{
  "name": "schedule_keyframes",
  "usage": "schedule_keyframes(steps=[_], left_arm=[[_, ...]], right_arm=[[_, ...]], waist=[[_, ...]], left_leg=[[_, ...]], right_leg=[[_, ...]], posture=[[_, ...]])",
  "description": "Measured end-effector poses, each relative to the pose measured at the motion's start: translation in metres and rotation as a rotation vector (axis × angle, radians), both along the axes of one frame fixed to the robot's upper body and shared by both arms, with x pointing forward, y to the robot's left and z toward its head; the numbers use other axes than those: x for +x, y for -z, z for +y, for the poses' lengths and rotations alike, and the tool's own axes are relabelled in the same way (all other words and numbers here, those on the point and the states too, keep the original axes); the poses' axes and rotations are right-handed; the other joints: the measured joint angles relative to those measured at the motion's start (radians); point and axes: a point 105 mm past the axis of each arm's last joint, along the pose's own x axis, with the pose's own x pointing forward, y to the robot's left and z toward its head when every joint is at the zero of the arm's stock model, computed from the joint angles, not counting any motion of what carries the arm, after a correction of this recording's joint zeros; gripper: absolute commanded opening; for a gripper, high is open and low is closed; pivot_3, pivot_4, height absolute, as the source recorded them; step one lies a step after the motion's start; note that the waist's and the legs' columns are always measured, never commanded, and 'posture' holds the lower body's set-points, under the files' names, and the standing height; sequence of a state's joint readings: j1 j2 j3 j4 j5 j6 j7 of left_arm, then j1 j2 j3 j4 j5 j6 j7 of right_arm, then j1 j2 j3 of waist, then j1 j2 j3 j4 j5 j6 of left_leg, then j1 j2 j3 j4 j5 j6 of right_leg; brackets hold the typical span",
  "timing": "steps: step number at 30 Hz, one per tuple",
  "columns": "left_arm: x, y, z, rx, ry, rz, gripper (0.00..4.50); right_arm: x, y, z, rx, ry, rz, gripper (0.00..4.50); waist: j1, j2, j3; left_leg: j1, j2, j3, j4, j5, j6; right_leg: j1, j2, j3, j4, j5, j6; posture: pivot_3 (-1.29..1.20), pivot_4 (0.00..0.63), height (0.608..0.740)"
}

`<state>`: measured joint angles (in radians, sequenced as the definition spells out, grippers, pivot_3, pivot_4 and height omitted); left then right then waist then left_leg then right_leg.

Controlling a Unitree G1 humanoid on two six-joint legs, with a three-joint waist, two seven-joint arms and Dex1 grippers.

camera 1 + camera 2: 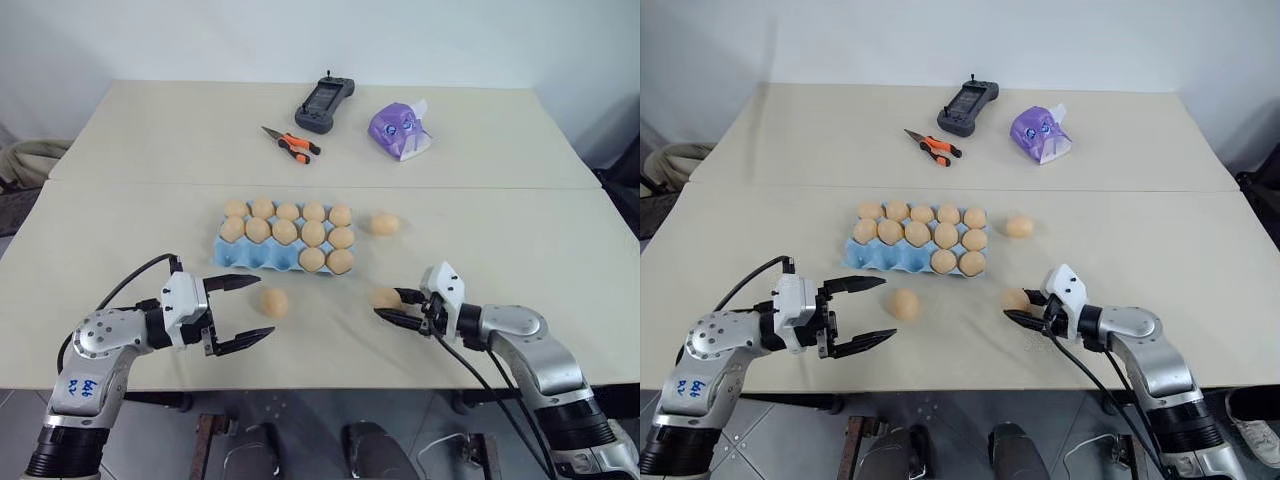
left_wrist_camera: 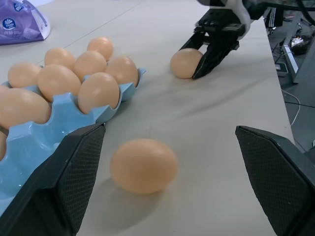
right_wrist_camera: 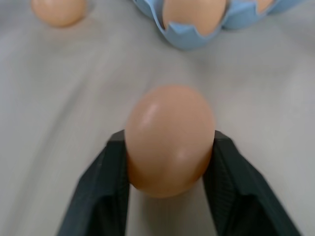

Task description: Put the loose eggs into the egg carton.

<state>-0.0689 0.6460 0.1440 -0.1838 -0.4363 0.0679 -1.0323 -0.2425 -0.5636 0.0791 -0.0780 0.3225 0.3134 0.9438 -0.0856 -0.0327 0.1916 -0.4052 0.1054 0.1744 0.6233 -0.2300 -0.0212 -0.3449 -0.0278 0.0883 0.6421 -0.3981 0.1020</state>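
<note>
The egg carton [image 2: 29, 142] is cut off by the left wrist view's edge.

the two head views look forward and down from above the near edge of the table [image 1: 120, 250], taking in its whole width to the far wall; they share nearly the same scene, the egg carton [image 1: 240, 255] midway. the left wrist view sits low, just above the tabletop, facing right across it, close to a loose egg [image 2: 143, 165], with the carton's near corner and the right gripper [image 2: 204, 53] beyond. the right wrist view looks along its own fingers [image 3: 98, 191], very close on the egg [image 3: 170, 140] between them, the carton's edge [image 3: 189, 37] beyond.
</note>
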Motion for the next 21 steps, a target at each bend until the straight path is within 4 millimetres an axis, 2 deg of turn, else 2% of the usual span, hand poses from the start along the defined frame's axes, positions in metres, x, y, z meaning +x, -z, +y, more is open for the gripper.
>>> schedule_keyframes(steps=[2,5,9,13,19,21], left_arm=[[0.004,-0.004,0.007,-0.022,-0.062,-0.017,4.50],[0.010,-0.010,0.028,-0.069,-0.208,-0.046,4.50],[0.006,-0.001,0.055,-0.109,-0.375,-0.015,4.50],[-0.005,0.011,0.073,-0.113,-0.477,0.021,4.50],[-0.009,0.017,0.078,-0.138,-0.544,0.032,4.50],[-0.011,0.012,0.074,-0.141,-0.545,0.010,4.50]], right_arm=[[0.003,-0.012,0.009,0.031,-0.023,-0.037,1.62],[0.006,-0.045,0.034,0.099,-0.087,-0.125,1.62],[0.014,-0.069,0.071,0.124,-0.156,-0.186,1.62],[0.028,-0.076,0.108,0.118,-0.186,-0.187,1.62],[0.046,-0.076,0.148,0.079,-0.195,-0.200,1.62],[0.048,-0.070,0.155,0.070,-0.202,-0.191,2.17]], waist=[[-0.001,0.000,0.000],[-0.004,0.000,0.000],[-0.005,0.000,0.000],[-0.005,0.000,0.000],[-0.001,-0.001,0.000],[-0.001,-0.001,-0.001]], left_leg=[[0.000,0.001,0.000,0.002,0.000,0.000],[0.000,0.004,0.000,0.004,0.000,-0.001],[0.000,0.004,0.000,0.004,-0.001,-0.002],[0.000,0.004,0.001,0.004,-0.001,-0.002],[-0.002,0.003,0.002,0.003,-0.001,-0.003],[-0.003,0.003,0.002,0.002,-0.001,-0.003]], right_leg=[[0.000,0.000,0.000,0.002,0.000,0.000],[0.000,0.000,0.000,0.004,0.000,0.000],[-0.001,-0.001,0.000,0.005,0.000,0.000],[-0.002,-0.001,0.000,0.004,0.000,-0.001],[-0.004,-0.001,-0.001,0.004,-0.001,-0.001],[-0.005,-0.001,-0.001,0.004,-0.001,-0.001]], posture=[[0.00,0.150,0.740],[0.00,0.150,0.740],[0.00,0.150,0.740],[0.00,0.150,0.740],[0.00,0.150,0.740],[0.00,0.150,0.740]])
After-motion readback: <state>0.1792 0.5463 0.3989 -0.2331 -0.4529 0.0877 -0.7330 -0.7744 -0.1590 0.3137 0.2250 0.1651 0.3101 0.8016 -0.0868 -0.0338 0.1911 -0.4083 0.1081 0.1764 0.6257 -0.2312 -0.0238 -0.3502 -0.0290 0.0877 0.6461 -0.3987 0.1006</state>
